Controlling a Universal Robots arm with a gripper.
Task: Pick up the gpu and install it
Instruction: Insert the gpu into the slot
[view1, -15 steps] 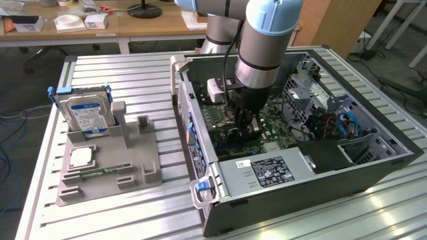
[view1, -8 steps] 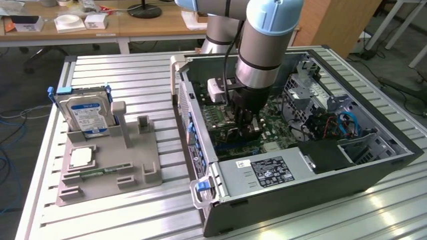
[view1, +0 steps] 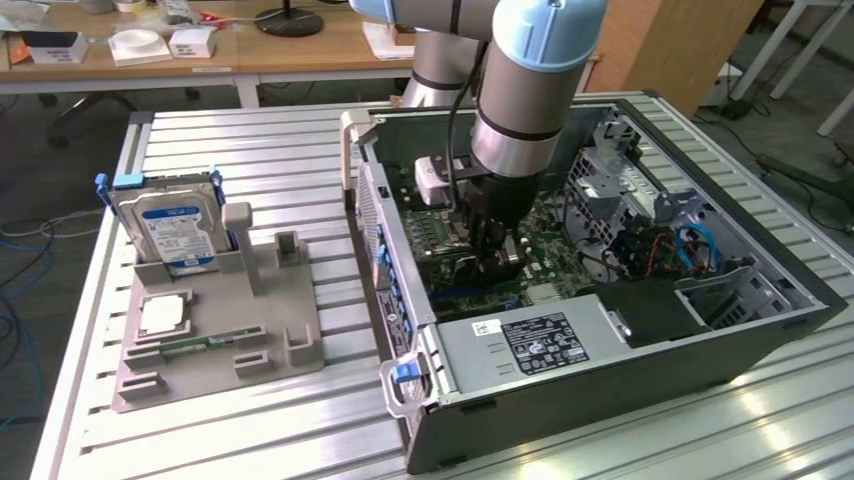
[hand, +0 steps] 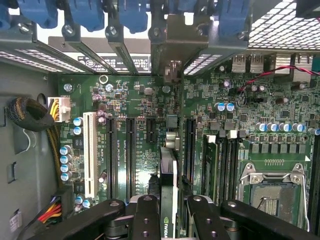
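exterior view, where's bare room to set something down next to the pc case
Bare slatted table lies beyond the grey holder tray, and along the near edge in front of tray and case. The tray is crowded: hard drive, small parts. The case is packed, with the gripper holding the gpu over the motherboard.

surface: slatted metal table | resting on it: open computer case toward the exterior view's right; grey parts holder toward its left
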